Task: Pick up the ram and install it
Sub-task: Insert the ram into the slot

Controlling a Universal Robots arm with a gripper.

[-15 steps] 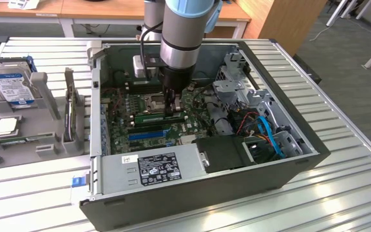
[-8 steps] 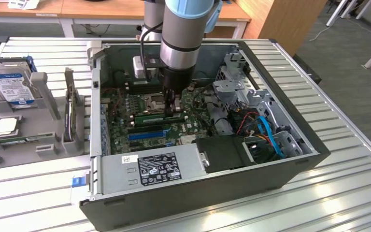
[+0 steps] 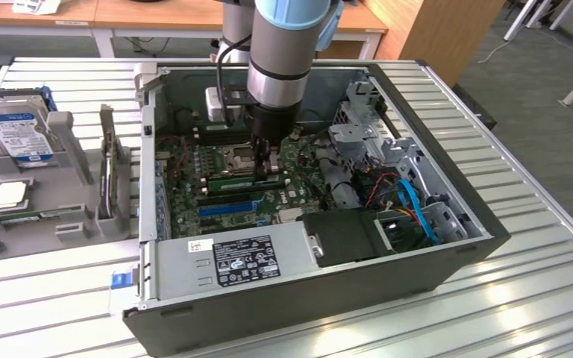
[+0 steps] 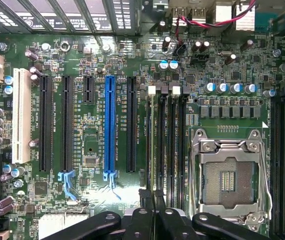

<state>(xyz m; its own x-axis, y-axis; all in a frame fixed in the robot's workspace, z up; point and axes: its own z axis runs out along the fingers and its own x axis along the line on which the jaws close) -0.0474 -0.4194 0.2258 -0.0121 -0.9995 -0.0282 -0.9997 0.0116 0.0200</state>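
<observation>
Ram (image 3: 233,182) standing on edge along black memory slots (image 4: 171,150), beside processor socket (image 4: 230,172) inside open computer case (image 3: 366,298). Probably lining up for seating. Gripper (image 3: 263,176) hanging straight down over it. Fingers (image 4: 143,196) nearly closed, pinching ram's thin top edge toward exterior view's right end.

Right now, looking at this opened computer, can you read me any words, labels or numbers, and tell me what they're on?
None reads clearly.
Hard drive label: blue and white print, too small to read.
Power supply label: white print on black, too blurred.
White sticker beside it: dark marks, unreadable.
Motherboard lettering beside the blue slot: white, too small to read.
</observation>
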